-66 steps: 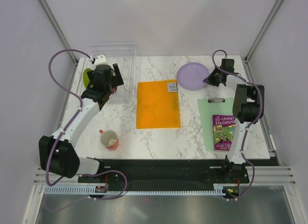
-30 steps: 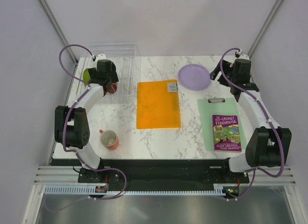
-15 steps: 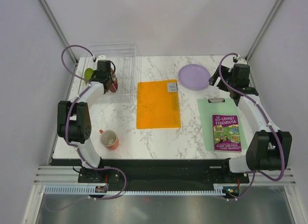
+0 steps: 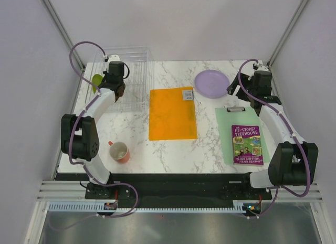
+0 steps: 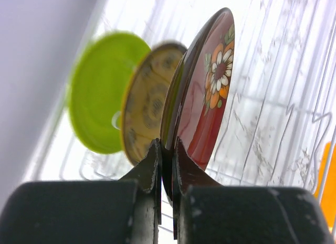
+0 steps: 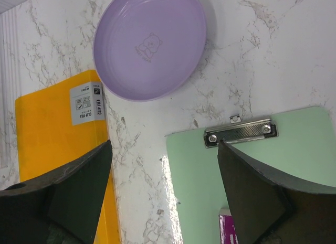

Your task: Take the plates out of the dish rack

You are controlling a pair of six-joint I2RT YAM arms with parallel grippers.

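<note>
A: So, which way does the dark red plate (image 5: 202, 97) lie from the left jaws?

B: Straight ahead and up. It stands on edge in the dish rack (image 4: 134, 71), leaning a little, and its flat runs in line with the slot between the jaws. They are pinched nearly together on its rim, one on each face.

A: And what sits beside it?

B: The yellow plate (image 5: 144, 113) is just beside its back face, with the lime green plate (image 5: 100, 89) beyond that. My judgement is that the lift has to follow the red plate's own plane, out of the wire dividers, or it may drag the yellow one.

A: Do those two touch?

B: I cannot tell. The jaws hide where the rims sit in the wires, and the green one is blurred. From above, the left wrist covers most of the red plate, and only a sliver of green shows.

A: And the right arm?

B: It is well apart, across the surface. The right jaws are spread wide and hold nothing. They hover near the lavender plate (image 6: 149, 44), which lies flat on the marble between the orange folder (image 6: 58, 149) and the green clipboard (image 6: 252, 165). The left arm is plainly the nearer one for the three plates in the rack.
</note>
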